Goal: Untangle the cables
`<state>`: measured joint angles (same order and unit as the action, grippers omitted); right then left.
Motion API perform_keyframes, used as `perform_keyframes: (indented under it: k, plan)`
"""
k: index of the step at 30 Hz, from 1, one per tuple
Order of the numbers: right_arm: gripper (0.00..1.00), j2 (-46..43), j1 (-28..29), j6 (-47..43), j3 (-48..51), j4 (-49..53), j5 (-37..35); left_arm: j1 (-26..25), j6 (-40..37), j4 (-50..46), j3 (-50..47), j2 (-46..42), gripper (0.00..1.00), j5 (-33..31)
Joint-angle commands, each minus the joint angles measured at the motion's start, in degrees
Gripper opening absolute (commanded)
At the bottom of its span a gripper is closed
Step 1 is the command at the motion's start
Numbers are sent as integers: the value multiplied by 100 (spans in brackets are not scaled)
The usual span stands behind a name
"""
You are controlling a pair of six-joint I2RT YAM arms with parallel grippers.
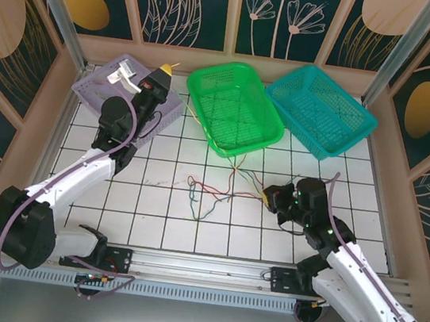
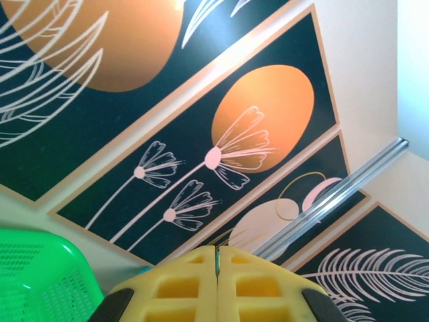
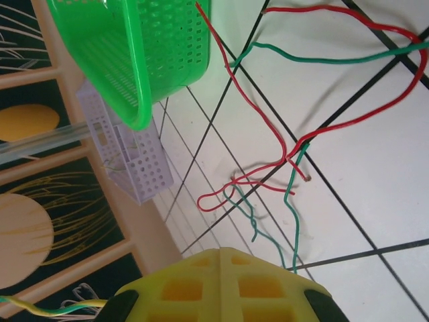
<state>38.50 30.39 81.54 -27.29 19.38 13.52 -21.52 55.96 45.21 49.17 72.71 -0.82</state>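
Seemingly mid-sorting, the cables (image 1: 212, 193) lie tangled on the surface (image 1: 150, 224) mid-frame below the green basket (image 1: 220, 68); left pincer (image 1: 166, 68), upper left, and right pincer (image 3: 221, 282) beside them are pressed shut, the left on a yellow-green strand, so next means putting that strand in the lilac basket.

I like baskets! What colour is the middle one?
The middle basket is bright green, clearest in the top view.

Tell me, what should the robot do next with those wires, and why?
Probably lower the yellow-green cable, held by the left gripper, into the lilac basket and let go, clear of the rest: red and green strands lie crossed on the tiles, with the right gripper shut beside them.
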Motion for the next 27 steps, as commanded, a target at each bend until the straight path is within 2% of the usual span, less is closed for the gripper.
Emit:
perform_keyframes:
  k: [1, 4, 7, 9, 14, 22, 27]
  plan:
    - [0, 741, 348, -854, -616, 206, -367, 297, -179, -740, 576, -232, 0, -741]
    - [0, 1934, 922, -1454, -1763, 67, -732, 412, -559, -1967, 890, -160, 0, -1310]
    - [0, 2991, 1364, -1944, -2897, 13, -985, 816, -838, -3021, 1158, 54, 0, -1718]
    - [0, 3678, 1481, -2244, -3650, -13, -1070, 1182, -779, -3388, 1264, 229, 0, -1588]
    - [0, 5343, 1505, -2912, -5206, -258, -974, 1799, -912, -3543, 1547, 802, 0, -1403]
    - [0, 7736, 1445, -3827, -7481, -791, -720, 2309, -876, -3674, 2287, 2044, 0, -1297]
    - [0, 9340, 1369, -4205, -9474, -410, -697, 2599, -975, -4029, 2897, 2874, 0, -1030]
